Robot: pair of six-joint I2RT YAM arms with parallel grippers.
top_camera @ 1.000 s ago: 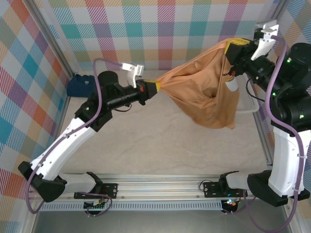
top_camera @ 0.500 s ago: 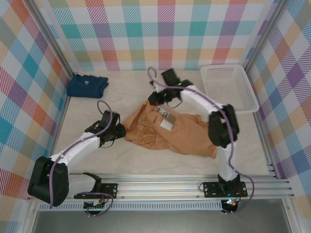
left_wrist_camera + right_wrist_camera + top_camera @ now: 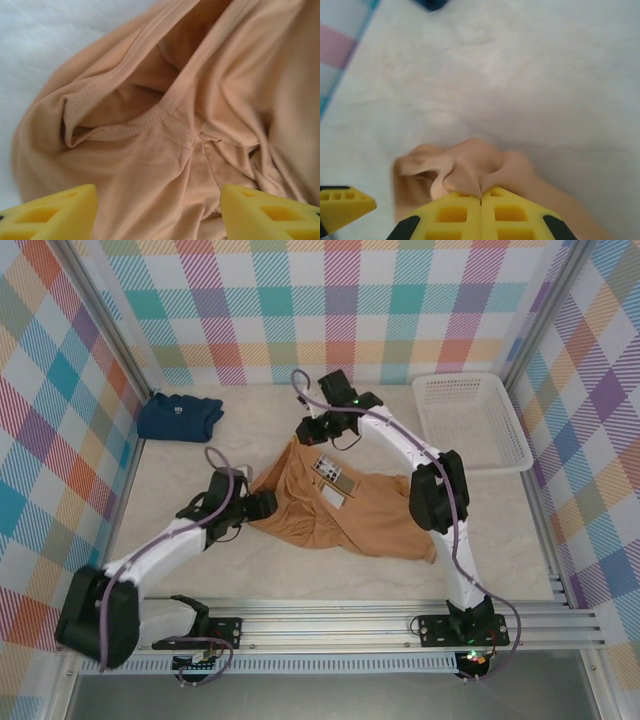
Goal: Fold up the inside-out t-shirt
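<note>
Grips the far edge of the rumpled tan fabric t-shirt [image 3: 370,522] with the right claw [image 3: 305,437], released left claw [image 3: 264,505] hovering at its left end.

One tan soft-fabric short-sleeved t-shirt [image 3: 375,520] lies between two tools, the left tool [image 3: 264,506] and the right tool [image 3: 305,432]. It bears what seem to be two small pale labels [image 3: 335,497]. One folded navy-blue shirt [image 3: 180,416] sits beyond the left tool, and one white plastic mesh basket [image 3: 470,420] to the right of the right tool.

White-shelled, black-jointed left arm [image 3: 160,548] and right arm [image 3: 395,438], each trailing a looping purple cable [image 3: 296,388]; left hand [image 3: 159,212] and right hand [image 3: 480,199] have yellow square-holed pads [image 3: 50,212].
</note>
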